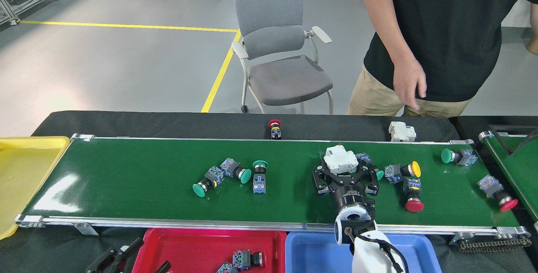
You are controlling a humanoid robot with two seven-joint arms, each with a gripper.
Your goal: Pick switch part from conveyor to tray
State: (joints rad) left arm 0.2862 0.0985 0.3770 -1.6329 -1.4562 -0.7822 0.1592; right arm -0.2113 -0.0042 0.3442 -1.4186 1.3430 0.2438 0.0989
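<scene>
Head view is showing the white, blocky plastic switch part (341,159) lying on the long glossy dark-green conveyor (126,180), right of centre and towards the far rail. The right gripper (345,176) is sitting just on the near side of it, black fingers closed around the block's near edge and clasping it. The part is sitting between those fingers, its long axis running roughly across the belt's length with a slight tilt. Crowding it on the right is a green-capped pushbutton (370,164), touching or nearly so, which could foul the right finger. The right arm is clearly the nearer one. The left gripper (122,258) is hanging low at the bottom edge beside the red plastic tray (201,243); its fingers are looking parted and empty, though only partly in frame. A blue plastic tray (311,252) is waiting directly below the right arm. Beyond the belt, a grey office chair (281,42) is standing on the grey floor, and a person in a black shirt (445,33) is standing alongside.
</scene>
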